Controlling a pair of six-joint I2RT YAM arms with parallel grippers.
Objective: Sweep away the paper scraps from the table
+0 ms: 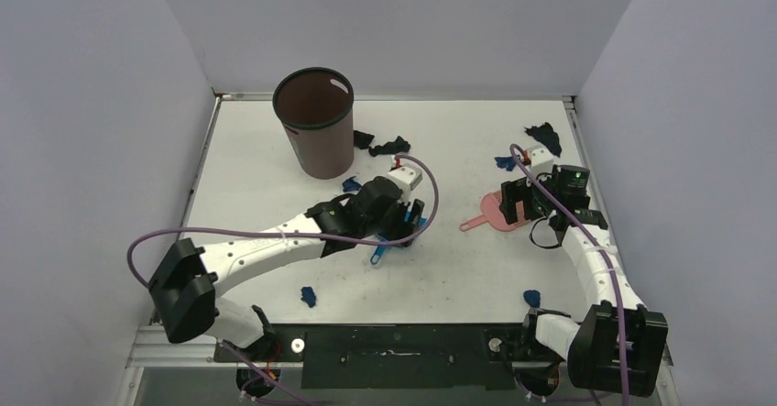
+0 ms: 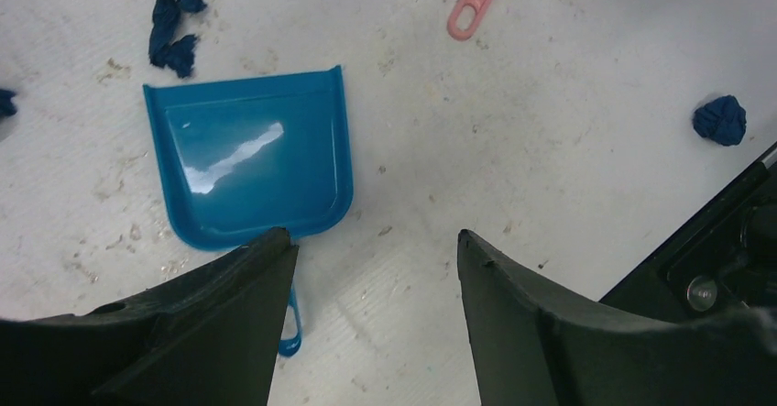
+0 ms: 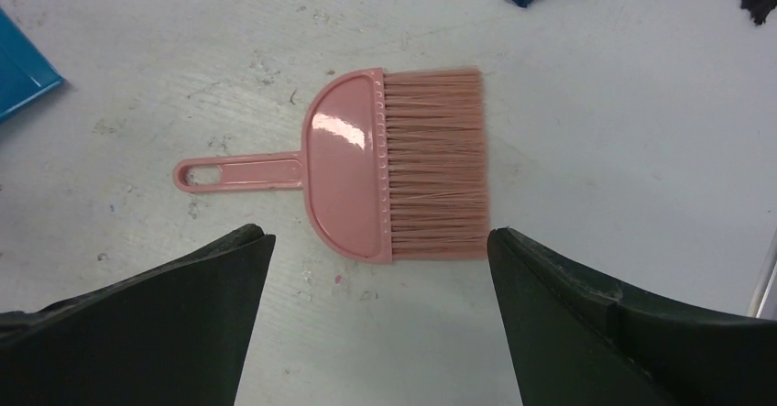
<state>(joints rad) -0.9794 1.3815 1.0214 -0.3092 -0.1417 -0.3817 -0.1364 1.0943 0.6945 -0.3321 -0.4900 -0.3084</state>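
The left end effector (image 2: 376,241) hangs released, jaws partly open and holding nothing, over the rear edge of one bright blue dustpan (image 2: 252,159). The pan lies flat and empty on the white worktop (image 2: 550,76), its thin handle poking out under one finger. The right end effector (image 3: 377,234) is spread open and empty, poised above one pink hand brush (image 3: 348,163) that lies flat.

The step in hand looks like picking up both tools. The left arm would do best to close on the dustpan's handle and keep the pan's front lip flat on the surface. The right should grip the brush's plastic back or handle, since the bristles would likely flex.

The overhead view shows seven paper scraps (image 1: 308,295), all on the worktop. Two black ones lie beside the bin and one blue one just beyond the left arm. Two sit towards the far right corner and two near the front edge, one on each side. One dark brown waste bin (image 1: 314,122) stands far left.
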